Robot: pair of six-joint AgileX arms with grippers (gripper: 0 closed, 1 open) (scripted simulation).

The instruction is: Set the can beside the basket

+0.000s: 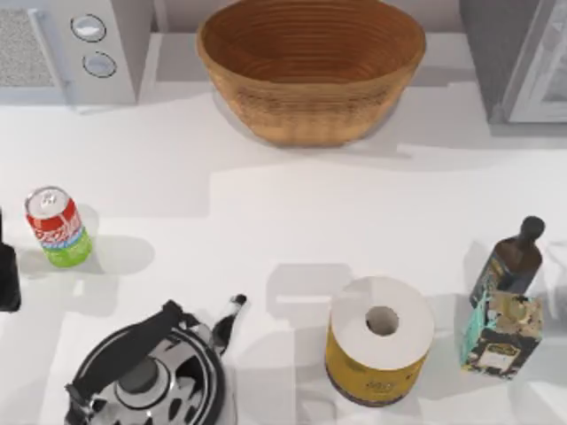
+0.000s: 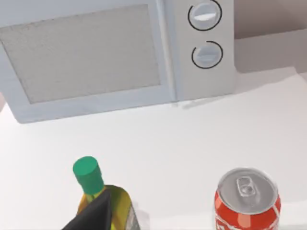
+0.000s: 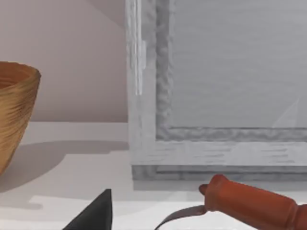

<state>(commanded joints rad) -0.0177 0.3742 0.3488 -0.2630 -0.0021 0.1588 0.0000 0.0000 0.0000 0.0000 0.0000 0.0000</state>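
Can: red-and-green soda can [image 1: 58, 227], upright at table's left, just right of left gripper [image 1: 8, 276].
Grip: left gripper's opening cannot be told.
Basket: round tan wicker basket [image 1: 310, 71], far centre, well apart from can.

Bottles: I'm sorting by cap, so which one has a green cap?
The yellow bottle near the can, in the left wrist view; the dark bottle at the table's right has a dark top.

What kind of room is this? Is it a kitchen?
Probably a kitchen counter, yes. A microwave stands at the back left, a kettle sits at the front, and a dark bottle stands on the right, with a wicker basket and a soda can nearby.
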